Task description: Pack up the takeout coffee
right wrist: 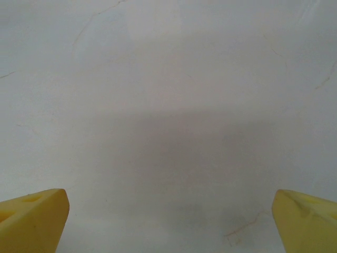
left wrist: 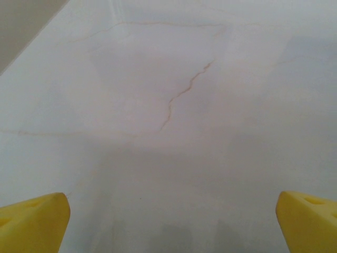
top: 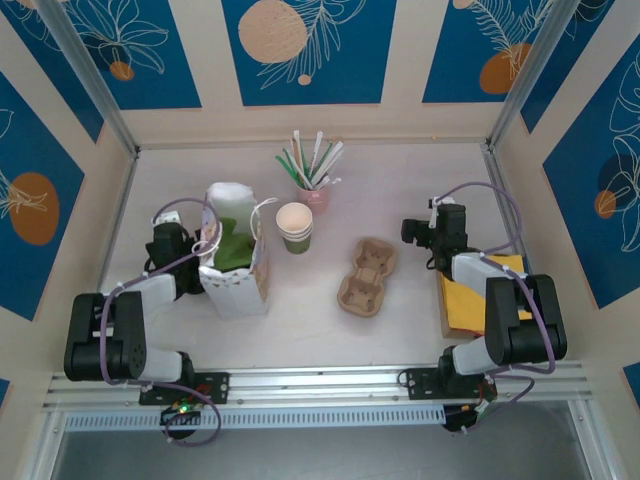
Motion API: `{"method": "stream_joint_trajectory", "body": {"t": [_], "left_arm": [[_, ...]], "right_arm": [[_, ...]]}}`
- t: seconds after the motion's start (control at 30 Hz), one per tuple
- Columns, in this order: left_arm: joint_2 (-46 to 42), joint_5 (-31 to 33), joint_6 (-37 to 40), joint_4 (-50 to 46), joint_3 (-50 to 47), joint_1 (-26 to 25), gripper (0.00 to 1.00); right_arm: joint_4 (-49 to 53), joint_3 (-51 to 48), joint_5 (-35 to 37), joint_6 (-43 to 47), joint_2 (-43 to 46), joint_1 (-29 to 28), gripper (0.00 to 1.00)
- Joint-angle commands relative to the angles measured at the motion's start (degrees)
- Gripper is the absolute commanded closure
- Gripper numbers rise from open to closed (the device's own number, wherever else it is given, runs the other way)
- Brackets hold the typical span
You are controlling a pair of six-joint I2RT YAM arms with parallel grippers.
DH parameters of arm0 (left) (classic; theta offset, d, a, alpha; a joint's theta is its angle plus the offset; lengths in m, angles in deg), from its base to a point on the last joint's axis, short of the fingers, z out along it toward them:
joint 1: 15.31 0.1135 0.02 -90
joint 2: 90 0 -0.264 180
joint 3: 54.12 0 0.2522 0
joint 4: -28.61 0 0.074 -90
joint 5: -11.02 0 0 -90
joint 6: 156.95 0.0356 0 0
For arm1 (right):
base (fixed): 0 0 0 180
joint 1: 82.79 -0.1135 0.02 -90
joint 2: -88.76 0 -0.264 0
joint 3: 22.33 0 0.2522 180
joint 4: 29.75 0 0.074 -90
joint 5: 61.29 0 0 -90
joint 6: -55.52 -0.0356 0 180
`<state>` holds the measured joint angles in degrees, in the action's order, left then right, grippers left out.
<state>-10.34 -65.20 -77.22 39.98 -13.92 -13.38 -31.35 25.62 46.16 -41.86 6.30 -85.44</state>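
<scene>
Two arms' ends, the left gripper [left wrist: 172,205] and the right gripper [right wrist: 169,203], hang with jaws spread wide over the pale table [left wrist: 221,158], gripping nothing, while just right of the left one a white paper bag [top: 238,285] holds a green shape [top: 233,248] too hidden to tell as the takeout coffee.

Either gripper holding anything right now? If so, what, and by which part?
Nothing is held. The left gripper and right gripper are both open, with just bare table between their fingers.
</scene>
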Motion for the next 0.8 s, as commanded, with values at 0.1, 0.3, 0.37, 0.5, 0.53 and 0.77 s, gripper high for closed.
{"method": "stream_joint_trajectory", "body": {"t": [0.1,0.3,0.37,0.5,0.53,0.77], "left_arm": [[1.2,1.2,2.3,10.1,-0.9,-0.5,0.00],[0.8,-0.6,1.9,5.4,0.6,-0.5,0.00],[0.0,-0.2,0.7,1.5,1.5,-0.5,0.00],[-1.5,0.5,-2.4,-14.6,7.2,-0.5,0.01],[-1.8,0.7,-4.0,-18.5,8.6,-0.4,0.03],[-7.8,1.7,-12.8,-34.3,14.1,0.7,0.12]], "right_arm": [[-6.3,0.0,-4.3,2.1,-1.2,0.2,0.01],[-3.6,1.5,-4.4,2.1,-1.9,0.0,0.01],[-3.1,1.8,-4.3,2.2,-2.1,0.0,0.01],[-2.8,2.1,-3.8,2.1,-2.4,-0.2,0.01],[-2.7,2.2,-3.7,2.1,-2.5,-0.1,0.01],[-1.9,3.2,-3.0,1.9,-3.2,-0.3,0.01]]}}
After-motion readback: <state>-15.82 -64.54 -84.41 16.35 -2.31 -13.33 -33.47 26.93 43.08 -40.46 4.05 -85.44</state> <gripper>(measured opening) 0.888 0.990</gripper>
